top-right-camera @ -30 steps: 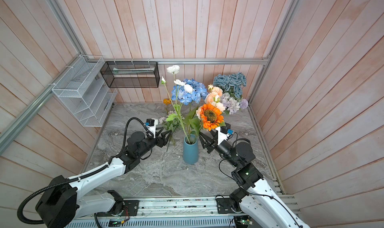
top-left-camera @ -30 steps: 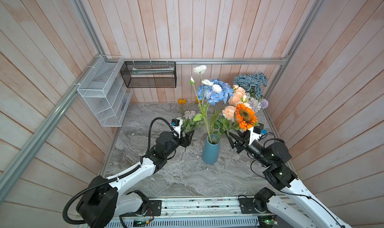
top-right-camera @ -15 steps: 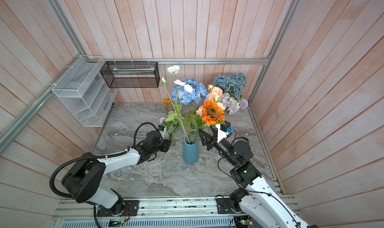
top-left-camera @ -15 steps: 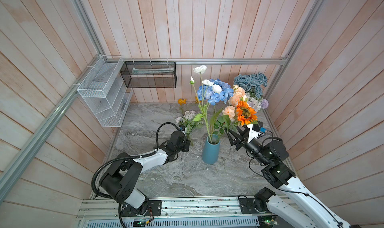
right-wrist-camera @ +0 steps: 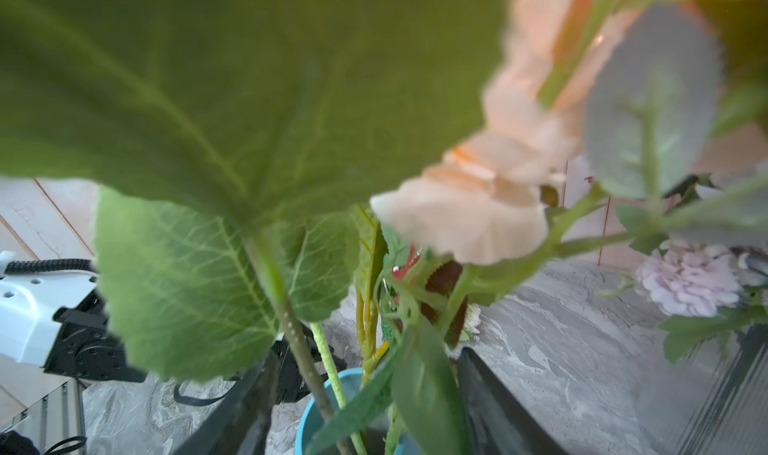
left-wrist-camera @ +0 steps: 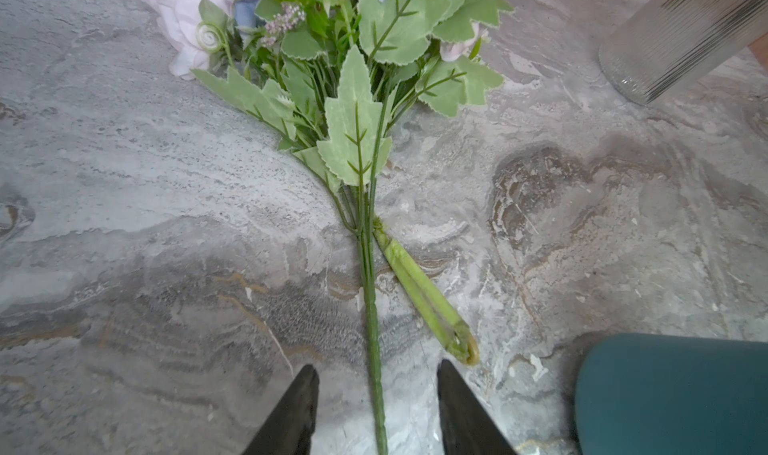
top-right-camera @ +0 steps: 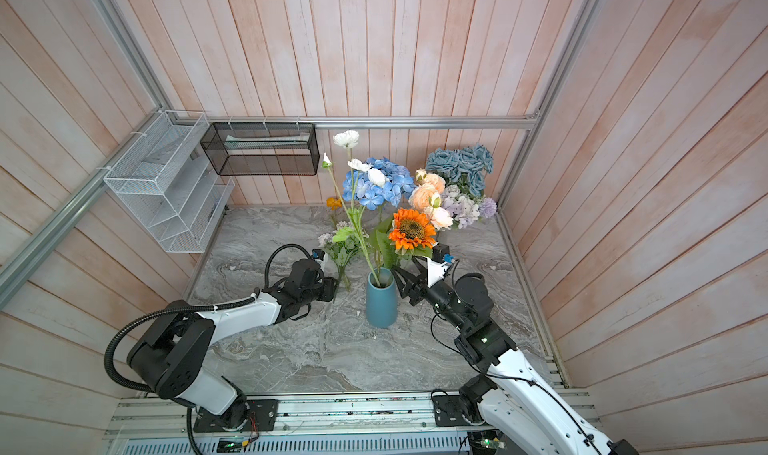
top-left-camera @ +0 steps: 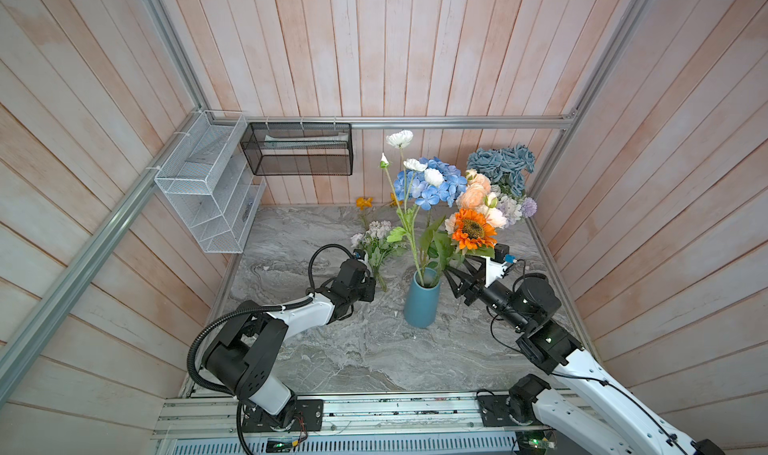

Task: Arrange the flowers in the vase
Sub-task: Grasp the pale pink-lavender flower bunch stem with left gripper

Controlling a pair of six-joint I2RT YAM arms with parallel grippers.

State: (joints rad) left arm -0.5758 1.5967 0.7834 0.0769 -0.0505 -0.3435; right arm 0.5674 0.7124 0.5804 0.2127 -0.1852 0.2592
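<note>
Two changes from a second ago: the left arm is folded back, with the left end effector now low over the tabletop, and the orange sunflower is closer to the teal vase.

Left end effector: fingers narrowly parted, straddling a thin stem of the lilac spray. Gap on each side, nothing gripped.

Lilac spray: flat on the tabletop, just beside the vase. Long axis front to back, stem end toward the robot, blooms toward the back wall.

Vase holds the white-bloom spray and blue hydrangea, both near upright. Sunflower leans out to the right of the vase, face up.

Right end effector: fingers wide, on either side of the stems above the rim, not pinching.
</note>
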